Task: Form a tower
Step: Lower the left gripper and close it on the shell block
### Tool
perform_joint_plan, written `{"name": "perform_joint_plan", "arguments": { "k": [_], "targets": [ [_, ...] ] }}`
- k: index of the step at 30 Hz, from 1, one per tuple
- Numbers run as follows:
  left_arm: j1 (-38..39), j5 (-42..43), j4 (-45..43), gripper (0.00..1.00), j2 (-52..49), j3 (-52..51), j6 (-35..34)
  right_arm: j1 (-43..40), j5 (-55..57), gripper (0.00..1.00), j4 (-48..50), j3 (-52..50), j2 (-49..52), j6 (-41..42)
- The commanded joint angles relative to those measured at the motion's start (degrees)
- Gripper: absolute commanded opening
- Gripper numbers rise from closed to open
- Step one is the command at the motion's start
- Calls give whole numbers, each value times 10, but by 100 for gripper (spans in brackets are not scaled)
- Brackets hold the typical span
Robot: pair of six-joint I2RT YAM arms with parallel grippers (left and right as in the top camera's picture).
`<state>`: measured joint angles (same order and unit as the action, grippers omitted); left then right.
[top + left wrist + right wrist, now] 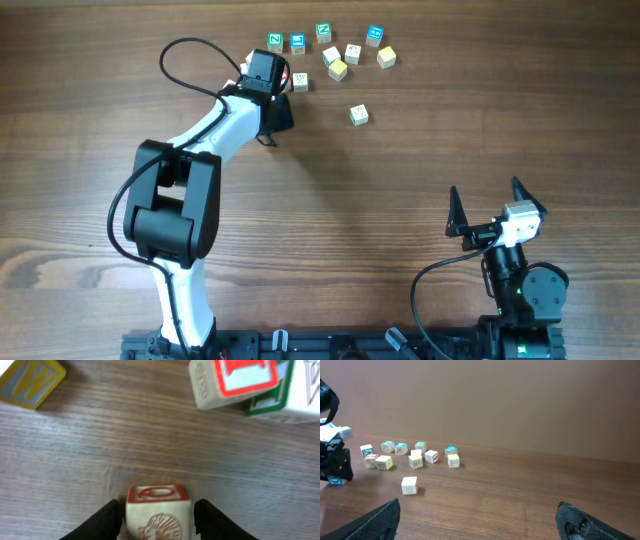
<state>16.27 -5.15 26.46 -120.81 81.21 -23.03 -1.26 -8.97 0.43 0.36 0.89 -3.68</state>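
Observation:
A pale wooden cube [158, 512] with a red shell on its top and a red-trimmed far side sits on the table between the fingers of my left gripper [158, 522]. The black fingers [107, 521] stand close beside it with a thin gap on each side, so the jaws are open around it. From overhead the left gripper [270, 128] hangs just below the group of cubes and hides this cube. My right gripper [485, 187] rests wide open at the lower right with nothing between its fingers [385, 517]. The tower is out of view; the cubes I see lie singly.
Several loose letter cubes [338, 55] lie scattered at the far middle of the table. One cube [358, 115] lies apart, nearer to me. Ahead of the left gripper are a yellow cube [30, 380], a red-trimmed cube [235, 382] and a green-trimmed cube [272, 405].

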Motion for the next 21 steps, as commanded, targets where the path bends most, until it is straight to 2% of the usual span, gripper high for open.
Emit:
{"name": "perform_joint_plan", "arguments": {
  "k": [1,5,8,17,21],
  "targets": [
    [0,-10,-18,50,-7,-4,3,-2,-7,100,3,-1,-5,8],
    [-4,-10,-18,49,0,1,3,-2,-7,100,3,-1,-5,8],
    [-7,-10,-12,43,4,1,3,-2,-7,100,3,-1,-5,8],
    [-7,-10,-8,46,16,1,3,-2,-7,100,3,-1,-5,8],
    [-7,-10,-7,43,22,1,3,-2,-7,100,3,-1,-5,8]
  ]
}}
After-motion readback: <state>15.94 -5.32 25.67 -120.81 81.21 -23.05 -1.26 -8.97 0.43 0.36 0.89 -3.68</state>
